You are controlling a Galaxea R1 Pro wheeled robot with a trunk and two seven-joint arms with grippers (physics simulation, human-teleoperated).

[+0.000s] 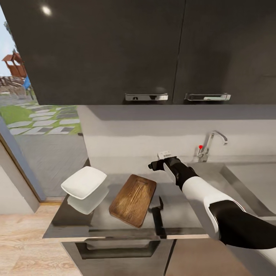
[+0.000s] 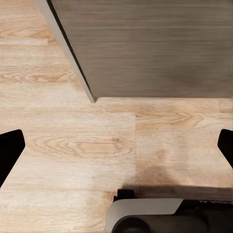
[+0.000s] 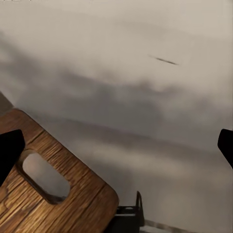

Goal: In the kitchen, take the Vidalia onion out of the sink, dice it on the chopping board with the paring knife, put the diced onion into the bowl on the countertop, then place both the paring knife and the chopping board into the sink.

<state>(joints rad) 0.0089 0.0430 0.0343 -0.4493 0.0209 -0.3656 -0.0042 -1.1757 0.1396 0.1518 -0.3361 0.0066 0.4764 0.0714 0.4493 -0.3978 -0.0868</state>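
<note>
On the tabletop [image 1: 180,199], the chopping board [image 1: 133,199] is seen between the bowl [image 1: 84,182] and the paring knife [image 1: 156,216], just behind the front edge. Right gripper [image 1: 153,165] jaws are spread, empty, above bare surface; left gripper [image 2: 116,145] likewise. No writing is legible.

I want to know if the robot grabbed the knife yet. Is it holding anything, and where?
No, nothing is held. The right gripper hovers open above the counter, past the board. The left gripper is open over the floor.
</note>
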